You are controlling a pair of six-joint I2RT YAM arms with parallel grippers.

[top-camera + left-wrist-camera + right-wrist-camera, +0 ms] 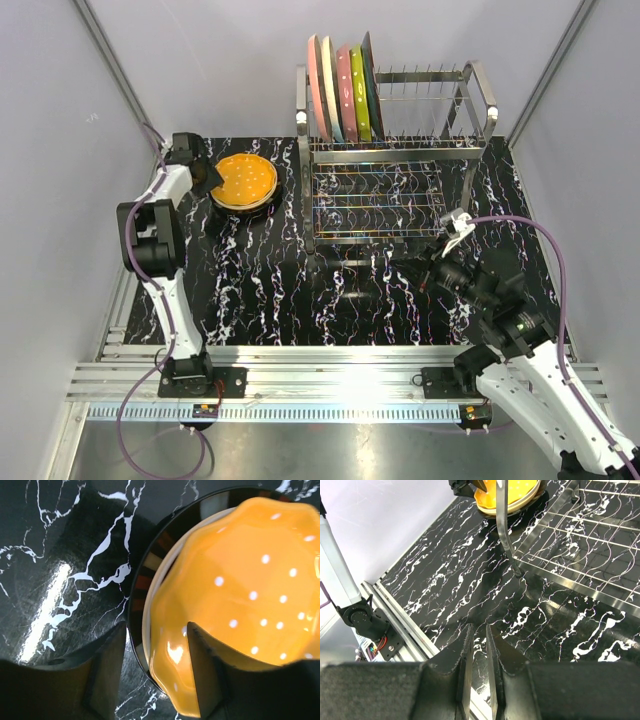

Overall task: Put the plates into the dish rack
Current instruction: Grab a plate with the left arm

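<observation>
At the back left of the black, white-veined bench (300, 290), my left fingers (107, 670) stand spread on either side of the near rim of the round, glossy orange plate with small white dots (240, 580). 1 finger sits over the plate's inner face and the other hangs outside its edge, and neither is pinching yet. The orange plate lies flat on top of a stack, with a cream plate (212, 507) showing as a thin band beneath it and a black-rimmed plate (150, 560) with coloured blocks at the bottom. To the right of the stack stands the shiny metal wire dish rack (480, 90), where 5 plates (345, 90) already stand on edge at the left end of the upper tines. The tines to their right are bare. My right fingers (450, 675) are all but pressed together on nothing, high over the bench by the rack's front. To do this step well, I judge the outer finger must slide under the orange rim but above the cream one, so that only 1 plate comes up. The glaze looks slippery, so I should bite well past the wavy lip before squeezing. Then I should lift straight up, turn the plate on edge, and aim for the first bare slot.
</observation>
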